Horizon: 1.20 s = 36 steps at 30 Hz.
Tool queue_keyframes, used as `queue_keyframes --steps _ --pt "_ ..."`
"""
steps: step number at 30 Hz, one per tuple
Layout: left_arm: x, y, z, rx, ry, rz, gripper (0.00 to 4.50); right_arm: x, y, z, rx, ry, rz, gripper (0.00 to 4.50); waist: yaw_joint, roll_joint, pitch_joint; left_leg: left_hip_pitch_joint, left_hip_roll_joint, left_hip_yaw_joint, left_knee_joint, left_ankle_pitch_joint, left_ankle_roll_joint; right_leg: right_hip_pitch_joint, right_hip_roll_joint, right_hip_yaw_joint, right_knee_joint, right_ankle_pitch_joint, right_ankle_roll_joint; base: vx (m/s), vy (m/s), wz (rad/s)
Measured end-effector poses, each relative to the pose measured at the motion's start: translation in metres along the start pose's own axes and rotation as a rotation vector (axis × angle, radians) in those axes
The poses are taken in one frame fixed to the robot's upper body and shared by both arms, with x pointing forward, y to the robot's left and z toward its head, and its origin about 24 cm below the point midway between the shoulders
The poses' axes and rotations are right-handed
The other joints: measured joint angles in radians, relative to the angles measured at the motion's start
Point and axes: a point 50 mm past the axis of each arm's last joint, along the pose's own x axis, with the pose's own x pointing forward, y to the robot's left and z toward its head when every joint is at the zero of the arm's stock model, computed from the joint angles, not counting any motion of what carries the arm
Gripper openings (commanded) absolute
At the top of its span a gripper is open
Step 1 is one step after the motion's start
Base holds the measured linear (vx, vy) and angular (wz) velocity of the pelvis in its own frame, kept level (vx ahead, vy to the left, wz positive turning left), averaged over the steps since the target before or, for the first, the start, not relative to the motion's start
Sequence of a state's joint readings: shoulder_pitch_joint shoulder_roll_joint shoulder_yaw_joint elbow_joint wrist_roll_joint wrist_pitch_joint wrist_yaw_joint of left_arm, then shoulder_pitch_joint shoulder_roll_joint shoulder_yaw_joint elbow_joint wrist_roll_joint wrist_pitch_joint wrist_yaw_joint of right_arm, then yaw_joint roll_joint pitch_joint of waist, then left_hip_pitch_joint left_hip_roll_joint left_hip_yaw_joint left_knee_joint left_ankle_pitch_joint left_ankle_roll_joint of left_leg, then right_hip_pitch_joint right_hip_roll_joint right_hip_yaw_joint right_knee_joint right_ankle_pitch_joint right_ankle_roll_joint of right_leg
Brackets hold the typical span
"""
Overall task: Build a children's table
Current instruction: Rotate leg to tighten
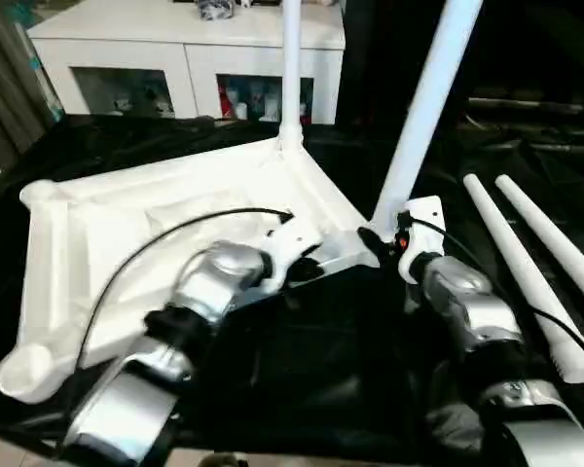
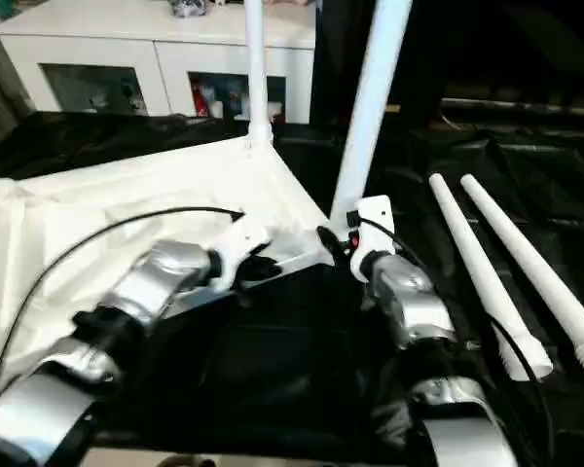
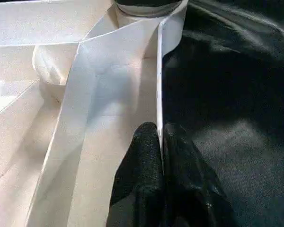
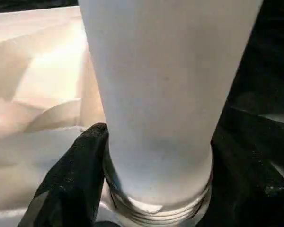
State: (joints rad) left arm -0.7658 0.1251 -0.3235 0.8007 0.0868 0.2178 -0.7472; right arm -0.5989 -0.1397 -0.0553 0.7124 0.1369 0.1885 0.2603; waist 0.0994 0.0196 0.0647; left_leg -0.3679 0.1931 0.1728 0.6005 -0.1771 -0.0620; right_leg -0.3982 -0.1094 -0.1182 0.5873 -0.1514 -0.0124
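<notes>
The white tabletop (image 1: 127, 243) lies upside down on the black-draped work table, ribs facing up. One white leg (image 1: 290, 78) stands upright in its far corner socket. A second leg (image 1: 423, 117) leans slightly at the near right corner, its threaded base (image 4: 156, 208) at the socket. My right gripper (image 1: 380, 243) is shut around this leg just above the base, and one black finger (image 4: 75, 175) lies against it. My left gripper (image 3: 159, 142) is shut on the tabletop's thin rim wall near that same corner. Two loose legs (image 1: 526, 272) (image 1: 565, 248) lie side by side on the cloth to the right.
A white cabinet (image 1: 185, 49) with glass doors stands behind the work table. Black cloth (image 1: 321, 370) covers the table between my forearms and the front edge. A curtain (image 1: 10, 88) hangs at far left.
</notes>
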Motion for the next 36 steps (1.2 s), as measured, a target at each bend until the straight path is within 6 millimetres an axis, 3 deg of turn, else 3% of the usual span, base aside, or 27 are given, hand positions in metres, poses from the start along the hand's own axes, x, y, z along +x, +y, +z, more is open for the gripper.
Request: queue_keyframes --steps 4,5,6,10,18,22,26,32,34,36 --pt "0.001 0.0 0.001 0.006 -0.002 -0.002 0.0 0.001 0.0 0.0 -0.001 -0.017 -0.014 2.73 -0.003 0.001 0.0 -0.001 0.0 -0.001 -0.002 0.0 0.0 0.003 0.0 -0.002 -0.011 0.0 0.0 0.0 0.0 0.0" --pt "0.001 0.001 0.001 0.01 -0.004 -0.004 0.0 0.001 0.0 0.0 -0.002 -0.022 -0.013 3.29 -0.005 0.001 0.0 -0.002 -0.001 0.0 -0.002 0.0 0.0 0.003 -0.001 -0.001 -0.011 0.0 0.0 0.0 0.0 0.0" --pt "0.0 0.001 0.001 0.013 -0.004 -0.007 0.0 0.0 -0.001 0.0 0.001 -0.025 -0.011 3.43 -0.006 0.001 0.0 -0.002 -0.002 0.0 -0.002 0.0 0.001 0.003 -0.001 -0.001 -0.011 0.0 0.0 0.0 0.0 0.0" --pt "-0.007 0.005 -0.003 0.034 -0.008 -0.02 0.0 -0.003 -0.003 0.001 0.033 -0.05 0.054 3.63 -0.01 0.001 0.0 -0.002 -0.001 0.0 -0.002 0.0 0.001 0.002 -0.001 0.0 -0.01 0.005 0.0 0.0 0.0 0.0" --pt "-0.024 0.003 -0.011 0.132 -0.04 -0.122 0.0 -0.029 -0.021 0.005 -0.116 -0.051 0.271 4.32 -0.002 0.004 -0.001 -0.002 -0.001 0.0 -0.01 0.0 0.0 -0.004 0.0 -0.001 -0.003 0.011 -0.002 0.0 0.0 0.0" --pt "-0.033 0.003 -0.016 0.162 -0.044 -0.168 0.0 -0.048 -0.031 0.005 -0.223 0.001 0.419 4.32 0.005 0.006 -0.002 -0.003 0.0 0.0 -0.009 0.0 0.0 -0.004 0.0 0.0 -0.003 0.008 0.0 0.0 0.0 0.0" --pt "-0.043 0.002 -0.021 0.173 -0.046 -0.219 0.0 -0.06 -0.033 0.002 -0.26 0.054 0.537 4.32 0.002 0.006 -0.002 -0.004 0.0 0.002 -0.008 0.0 0.0 -0.005 0.0 0.001 -0.003 0.008 0.0 0.0 0.0 0.0" --pt "-0.049 -0.002 -0.024 0.182 -0.043 -0.283 0.0 -0.062 -0.029 0.001 -0.286 0.075 0.602 4.32 0.008 0.007 -0.001 -0.004 0.0 0.002 -0.008 0.0 0.0 -0.005 0.0 0.001 -0.003 0.008 -0.001 0.0 0.0 0.0" --pt "-0.049 -0.002 -0.024 0.184 -0.043 -0.285 0.0 -0.062 -0.028 0.001 -0.285 0.076 0.614 3.98 0.011 0.007 -0.001 -0.004 0.0 0.002 -0.008 0.0 0.0 -0.005 0.0 0.001 -0.003 0.008 -0.001 0.0 0.0 0.0" --pt "-0.05 -0.002 -0.025 0.185 -0.042 -0.286 0.0 -0.062 -0.028 0.001 -0.284 0.076 0.62 3.92 0.012 0.006 -0.001 -0.004 0.0 0.002 -0.008 0.0 0.0 -0.005 0.0 0.001 -0.003 0.008 -0.001 0.0 0.0 0.0"
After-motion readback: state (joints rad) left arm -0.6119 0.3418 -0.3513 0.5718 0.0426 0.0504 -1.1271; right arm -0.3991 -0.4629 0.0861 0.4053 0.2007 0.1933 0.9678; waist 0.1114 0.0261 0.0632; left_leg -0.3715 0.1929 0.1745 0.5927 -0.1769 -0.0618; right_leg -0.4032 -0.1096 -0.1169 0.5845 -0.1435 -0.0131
